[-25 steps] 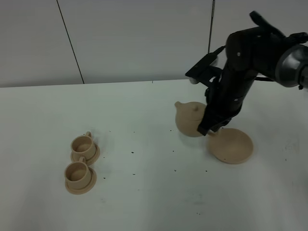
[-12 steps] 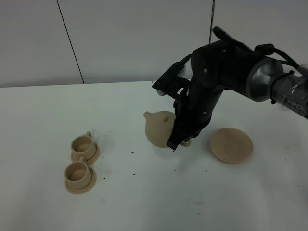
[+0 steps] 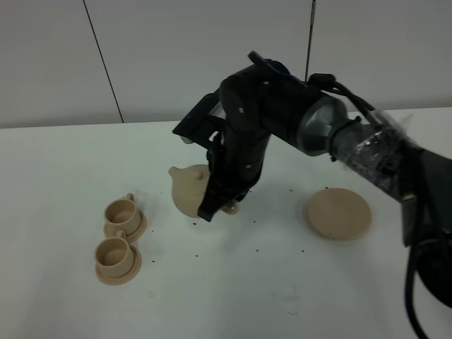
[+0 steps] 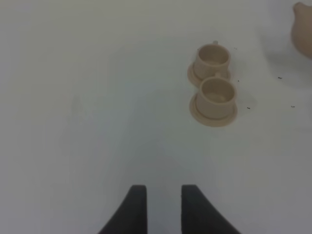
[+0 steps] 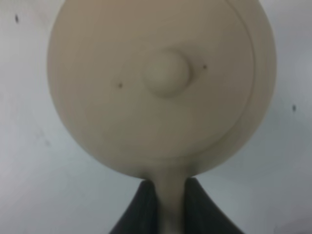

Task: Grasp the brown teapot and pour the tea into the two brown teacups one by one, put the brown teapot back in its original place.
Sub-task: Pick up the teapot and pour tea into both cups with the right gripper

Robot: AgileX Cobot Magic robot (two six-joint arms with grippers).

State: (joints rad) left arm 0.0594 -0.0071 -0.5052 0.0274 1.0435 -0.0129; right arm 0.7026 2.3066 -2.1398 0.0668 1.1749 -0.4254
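– Two black fingers of the left gripper stand a little apart with nothing between them, over white tabletop.

– Cups?

– Both well ahead of that gripper, toward the table's left edge. They're small light tan clay teacups, each on a matching small round saucer. The near teacup is closest to the front edge. The far teacup is just behind it. Both little loop handles point at the far edge. Can't tell if the saucers touch.

– Home spot?

– Flat round light tan clay disc, toward the right edge, about level with the far teacup.

– Pot?

– Squat rounded light tan clay teapot with a knobbed lid, mid-table. It's between cups and disc, nearer the cups and well apart from the disc. Lid knob is up, and the short spout aims at the left edge.

– Grip?

– The right gripper is clamped on the pot's loop handle, one finger either side. Can't tell if the base touches the table.

– Arm?

– The black right arm comes in from the right edge and reaches past the middle.

– Behind?

– Grey panelled wall along the far edge.
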